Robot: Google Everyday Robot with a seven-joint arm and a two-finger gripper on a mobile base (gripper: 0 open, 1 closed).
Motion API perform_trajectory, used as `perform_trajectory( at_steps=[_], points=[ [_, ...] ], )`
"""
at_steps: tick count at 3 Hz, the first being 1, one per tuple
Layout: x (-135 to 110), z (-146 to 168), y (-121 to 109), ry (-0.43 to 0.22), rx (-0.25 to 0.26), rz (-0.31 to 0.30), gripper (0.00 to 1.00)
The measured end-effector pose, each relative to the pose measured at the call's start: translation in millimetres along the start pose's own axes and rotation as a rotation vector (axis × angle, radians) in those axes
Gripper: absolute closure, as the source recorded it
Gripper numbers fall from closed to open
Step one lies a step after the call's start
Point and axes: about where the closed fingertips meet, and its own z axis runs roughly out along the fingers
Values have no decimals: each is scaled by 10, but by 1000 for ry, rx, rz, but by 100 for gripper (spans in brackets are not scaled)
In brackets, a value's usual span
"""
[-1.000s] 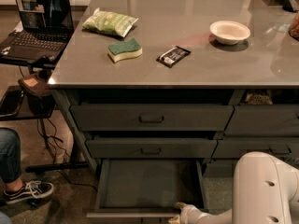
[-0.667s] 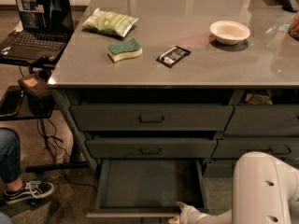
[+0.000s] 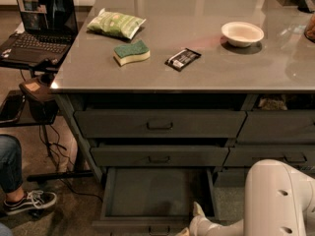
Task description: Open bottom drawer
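Observation:
The bottom drawer [image 3: 152, 193] of the left stack is pulled far out, showing its shallow, empty dark tray. Its slim front panel with the small loop handle [image 3: 158, 228] lies at the bottom edge of the view. My gripper [image 3: 193, 220] is at the drawer's front right corner, just right of the handle, pale fingers pointing up over the tray. My white arm [image 3: 278, 200] fills the bottom right corner.
Two taller drawers [image 3: 160, 124] sit shut above it. On the grey countertop [image 3: 197, 33] lie a green bag, a sponge [image 3: 131, 52], a dark wrapper [image 3: 183, 58] and a white bowl [image 3: 242, 33]. A laptop [image 3: 39, 26] on a stand, cables and a person's foot [image 3: 27, 200] are at the left.

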Motion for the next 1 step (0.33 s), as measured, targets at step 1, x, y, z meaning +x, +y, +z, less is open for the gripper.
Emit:
perform_trajectory(
  at_steps=[1],
  points=[
    [0, 0, 0, 0, 0, 0, 0]
  ],
)
